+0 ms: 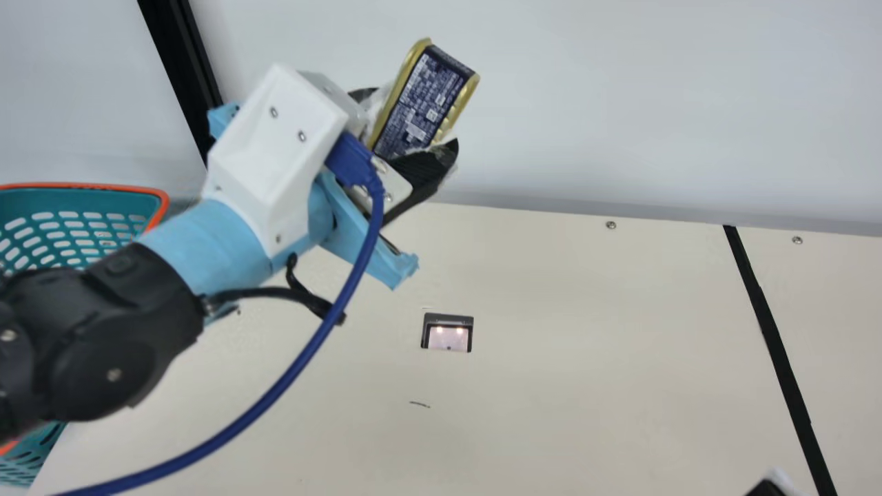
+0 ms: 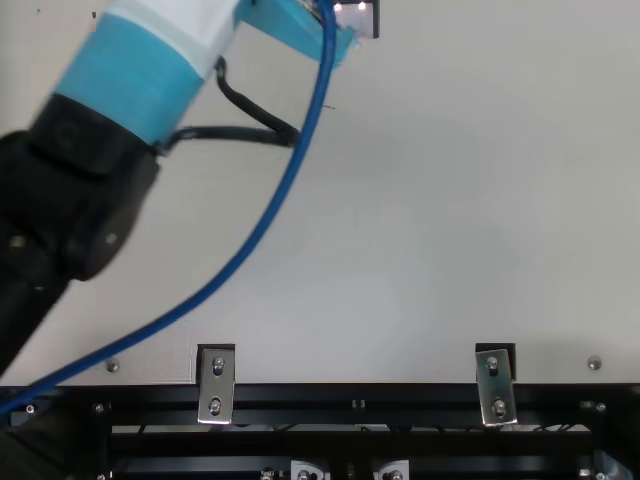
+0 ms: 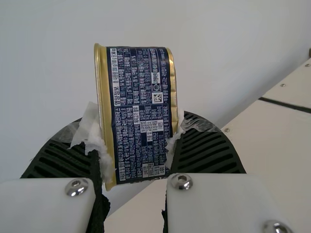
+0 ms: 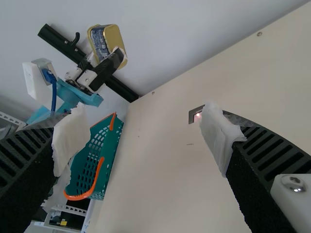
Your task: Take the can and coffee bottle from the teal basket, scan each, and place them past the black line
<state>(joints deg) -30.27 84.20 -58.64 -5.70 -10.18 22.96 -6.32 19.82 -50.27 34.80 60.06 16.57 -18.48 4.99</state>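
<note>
High in the main view, my left gripper (image 1: 405, 122) is shut on the gold-rimmed can (image 1: 425, 100) with a dark blue printed label. In the left wrist view, the left gripper (image 3: 137, 127) pinches the can (image 3: 141, 97) between its two padded fingers, label showing. The can is raised above the table, tilted. The teal basket (image 1: 103, 195) with orange rim stands at the far left, partly behind my left arm. A bit of my right gripper (image 1: 766, 488) shows at the bottom right; in the right wrist view, this gripper (image 4: 143, 133) is open with nothing between its fingers.
The scanner window (image 1: 448, 333) is set into the cream table (image 1: 586, 358), lit by two small lights. The black line (image 1: 775, 337) crosses the table's right side. A pale wall rises behind. A blue cable hangs from my left wrist over the table.
</note>
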